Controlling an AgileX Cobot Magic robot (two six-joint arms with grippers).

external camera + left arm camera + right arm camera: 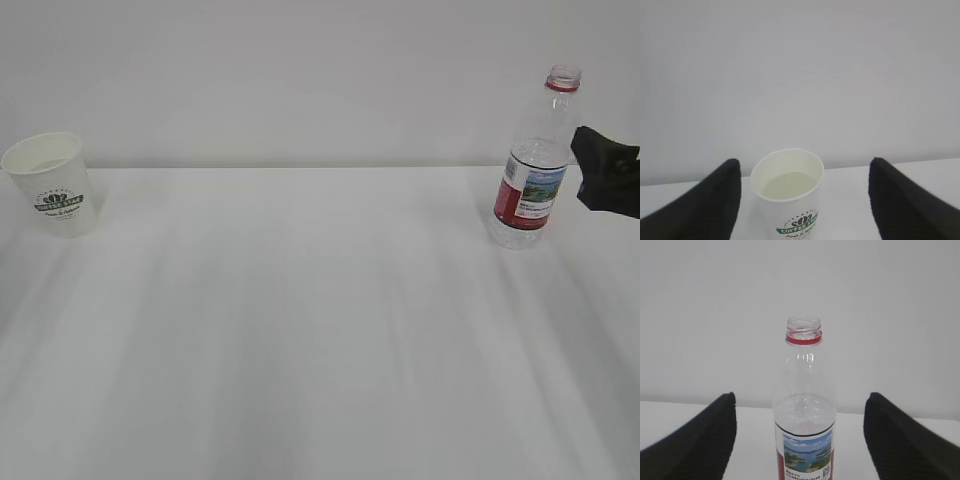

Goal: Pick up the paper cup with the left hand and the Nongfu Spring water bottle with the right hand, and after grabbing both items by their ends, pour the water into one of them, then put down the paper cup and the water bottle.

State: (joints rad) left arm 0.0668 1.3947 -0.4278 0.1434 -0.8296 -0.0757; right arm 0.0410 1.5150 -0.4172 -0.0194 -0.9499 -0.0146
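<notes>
On the plain white surface (320, 330), both grippers stand apart: left gripper (802, 200) faces the white paper cup (788, 192), right gripper (799, 440) the clear plastic bottle (804, 410). Judged next: right gripper moves away.

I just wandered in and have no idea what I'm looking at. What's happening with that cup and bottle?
Nothing is held right now. The paper cup stands upright at the table's left, in front of the left hand's open fingers. The capless Nongfu Spring water bottle stands at the right, with the right hand open beside it. There looks to be liquid in the cup.
</notes>
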